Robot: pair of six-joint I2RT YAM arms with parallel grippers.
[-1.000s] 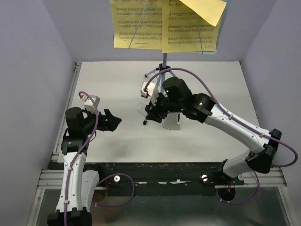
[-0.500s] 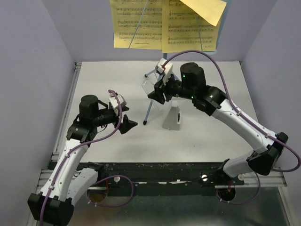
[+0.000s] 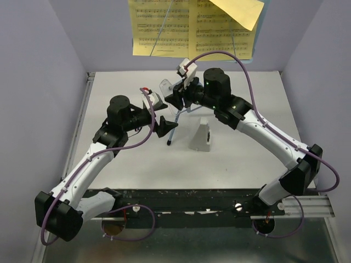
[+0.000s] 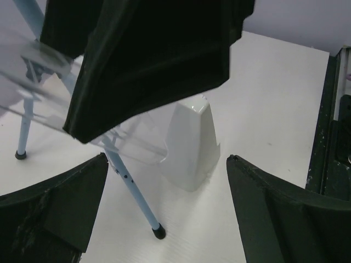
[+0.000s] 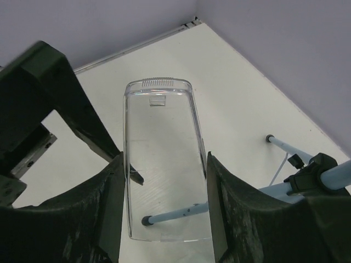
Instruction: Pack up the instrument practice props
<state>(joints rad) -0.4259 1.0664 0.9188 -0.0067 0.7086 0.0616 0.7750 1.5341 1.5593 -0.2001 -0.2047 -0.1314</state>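
Left arm has swung forward since a second ago. The left fingers (image 3: 163, 125) (image 4: 60, 211) were back near the worktop's (image 3: 137, 161) left edge then; now they sit spread wide and empty, close up to the right ones. Right arm has risen and moved farther out. The right fingers (image 3: 174, 99) (image 5: 101, 219) stay clamped on the long sides of the clear plastic piece (image 3: 164, 87) (image 5: 162, 164), now held up off the worktop. That uncovers the white tapered block (image 3: 201, 136) (image 4: 189, 145), standing just beyond the left fingers. Light-blue music stand (image 3: 171, 133) (image 4: 131, 190) unmoved, one thin leg just ahead of the left fingers and below the clear piece. Yellow sheet-music pages (image 3: 164, 30) sit on its desk, well beyond both sets of fingers. Printed staves on them; lettering too small to read.
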